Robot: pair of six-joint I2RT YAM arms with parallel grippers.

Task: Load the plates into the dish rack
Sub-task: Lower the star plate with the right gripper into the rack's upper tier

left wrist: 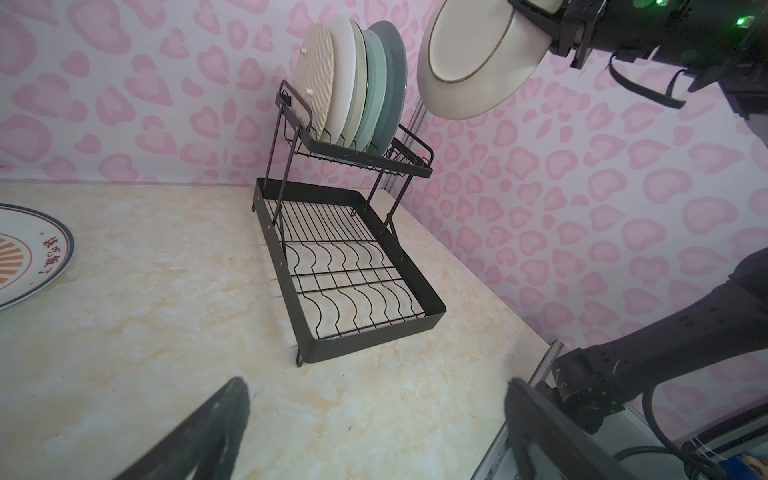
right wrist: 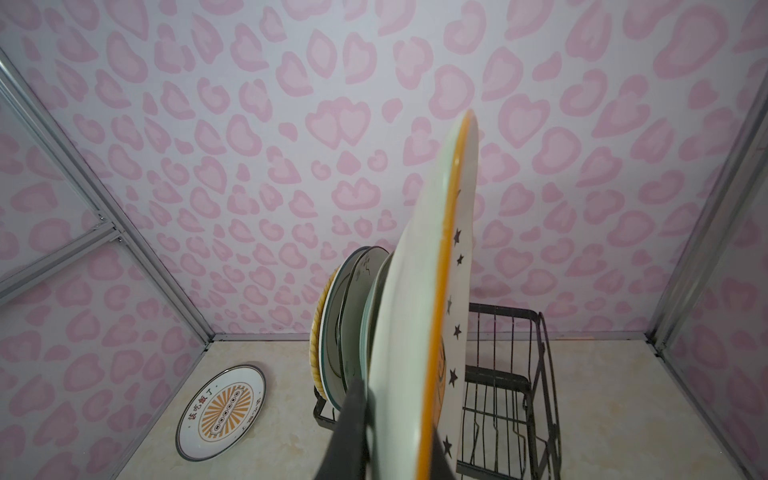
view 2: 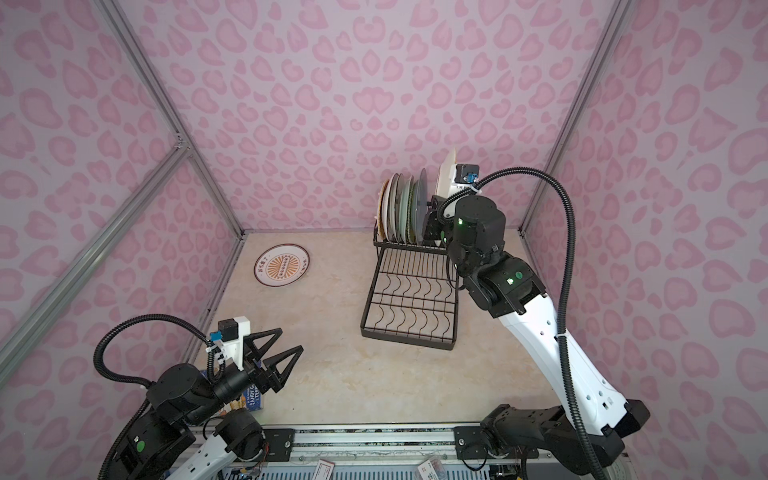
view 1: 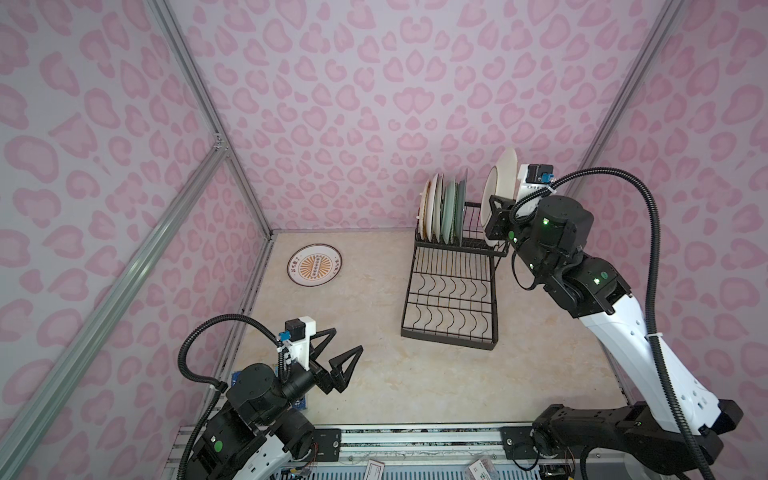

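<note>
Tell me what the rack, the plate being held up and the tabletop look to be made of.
Rack: metal wire and strip with a matte black coating; thin bent rods, little shine.
Held plate: probably glazed ceramic; smooth glossy white surface, a ring on the underside, painted stars and an orange rim.
Tabletop: smooth, beige, marble-look; whether it is stone or printed laminate cannot be told.

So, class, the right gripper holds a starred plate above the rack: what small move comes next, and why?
Probably lower the starred plate into a free upper slot of the dish rack: the right gripper holds it on edge, above the bare wires beside the standing plates.
</note>
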